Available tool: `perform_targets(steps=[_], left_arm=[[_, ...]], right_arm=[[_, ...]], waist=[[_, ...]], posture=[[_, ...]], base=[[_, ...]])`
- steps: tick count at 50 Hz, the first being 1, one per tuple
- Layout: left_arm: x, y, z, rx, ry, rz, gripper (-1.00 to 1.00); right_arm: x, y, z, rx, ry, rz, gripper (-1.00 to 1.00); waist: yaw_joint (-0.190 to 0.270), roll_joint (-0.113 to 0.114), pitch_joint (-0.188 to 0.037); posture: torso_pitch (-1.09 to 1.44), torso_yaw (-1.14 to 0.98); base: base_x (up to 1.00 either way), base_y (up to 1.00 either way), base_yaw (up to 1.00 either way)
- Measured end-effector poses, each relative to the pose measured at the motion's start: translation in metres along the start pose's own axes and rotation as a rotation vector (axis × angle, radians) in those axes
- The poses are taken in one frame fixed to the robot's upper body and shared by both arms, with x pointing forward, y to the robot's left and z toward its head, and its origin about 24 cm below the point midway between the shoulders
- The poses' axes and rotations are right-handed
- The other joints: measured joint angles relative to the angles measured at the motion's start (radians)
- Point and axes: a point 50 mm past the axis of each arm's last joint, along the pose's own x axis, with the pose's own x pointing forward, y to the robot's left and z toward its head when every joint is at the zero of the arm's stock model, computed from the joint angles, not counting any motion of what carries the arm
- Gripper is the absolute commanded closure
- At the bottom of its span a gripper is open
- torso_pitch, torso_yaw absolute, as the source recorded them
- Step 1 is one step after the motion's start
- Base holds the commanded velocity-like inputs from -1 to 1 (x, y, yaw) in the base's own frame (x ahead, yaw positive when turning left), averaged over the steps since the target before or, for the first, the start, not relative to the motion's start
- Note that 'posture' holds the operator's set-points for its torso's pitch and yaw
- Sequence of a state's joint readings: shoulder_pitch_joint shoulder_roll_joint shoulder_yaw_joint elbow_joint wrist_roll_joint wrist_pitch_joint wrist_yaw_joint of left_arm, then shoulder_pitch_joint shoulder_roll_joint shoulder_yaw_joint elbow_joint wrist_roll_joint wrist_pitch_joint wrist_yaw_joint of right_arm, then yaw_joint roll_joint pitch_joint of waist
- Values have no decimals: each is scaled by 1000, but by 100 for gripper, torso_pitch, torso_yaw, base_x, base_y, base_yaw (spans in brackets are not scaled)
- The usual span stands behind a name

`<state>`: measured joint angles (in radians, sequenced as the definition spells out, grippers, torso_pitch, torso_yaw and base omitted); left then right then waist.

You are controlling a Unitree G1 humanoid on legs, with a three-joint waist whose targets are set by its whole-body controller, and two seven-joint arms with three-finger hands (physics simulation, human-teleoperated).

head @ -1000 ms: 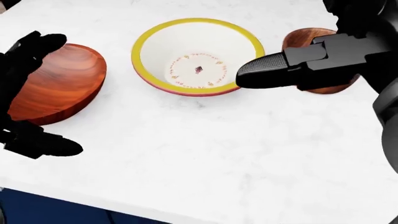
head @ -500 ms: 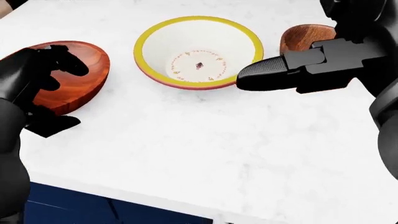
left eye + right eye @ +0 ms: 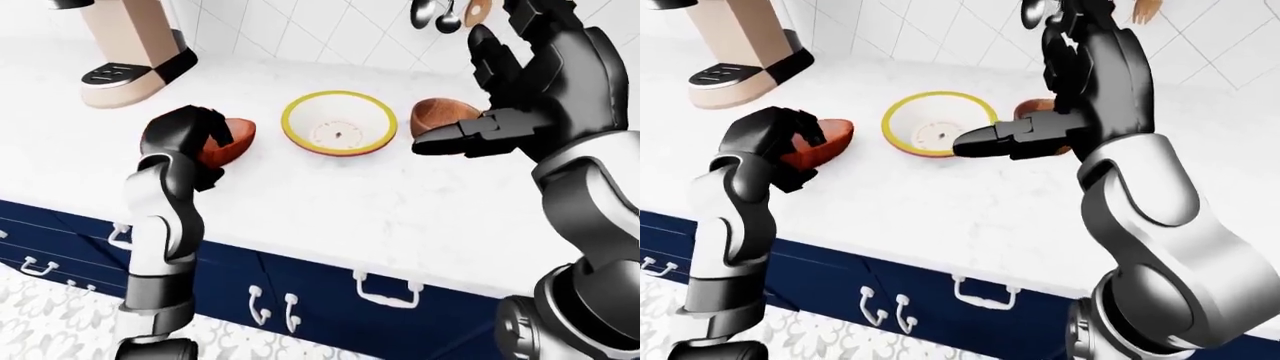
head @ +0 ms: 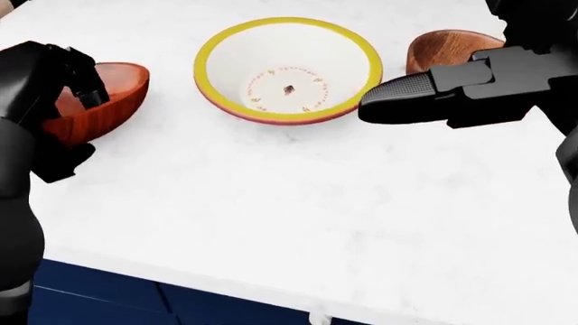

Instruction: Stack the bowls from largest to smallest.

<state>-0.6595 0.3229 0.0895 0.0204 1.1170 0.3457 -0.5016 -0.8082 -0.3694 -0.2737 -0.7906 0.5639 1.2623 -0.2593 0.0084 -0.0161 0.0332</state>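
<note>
White counter (image 4: 298, 210) with three bowls in a row. Left hand (image 4: 36, 88) clenched on the rim of the red bowl (image 4: 108, 98), tilting it. Yellow-rimmed bowl (image 4: 287, 68) at centre. Small wooden bowl (image 4: 447, 47) at right, beside the spread-fingered right hand (image 3: 530, 82).

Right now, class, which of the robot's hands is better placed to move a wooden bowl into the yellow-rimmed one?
Left. The left hand already grips the larger wooden bowl; the right hand hangs open.
</note>
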Motion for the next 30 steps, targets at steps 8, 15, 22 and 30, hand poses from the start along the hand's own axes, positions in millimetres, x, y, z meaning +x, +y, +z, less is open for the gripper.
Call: perform_targets(steps=[8, 15, 22, 30], left_arm=[[3, 33, 18, 11, -42, 50, 100], [0, 69, 47, 22, -103, 135, 100], [-3, 92, 83, 22, -174, 171, 100], [-4, 77, 139, 44, -300, 142, 100]], right_arm=[[-4, -14, 6, -14, -2, -26, -100], [-7, -22, 13, -22, -13, -36, -100], [-10, -28, 18, -20, -23, -53, -100], [-13, -25, 24, -20, -38, -39, -100]], waist=[[6, -21, 15], [11, -24, 20], [13, -31, 27], [16, -46, 35]], posture=[[0, 0], [0, 0], [0, 0], [0, 0]], base=[[0, 0, 0], [0, 0, 0], [0, 0, 0], [0, 0, 0]])
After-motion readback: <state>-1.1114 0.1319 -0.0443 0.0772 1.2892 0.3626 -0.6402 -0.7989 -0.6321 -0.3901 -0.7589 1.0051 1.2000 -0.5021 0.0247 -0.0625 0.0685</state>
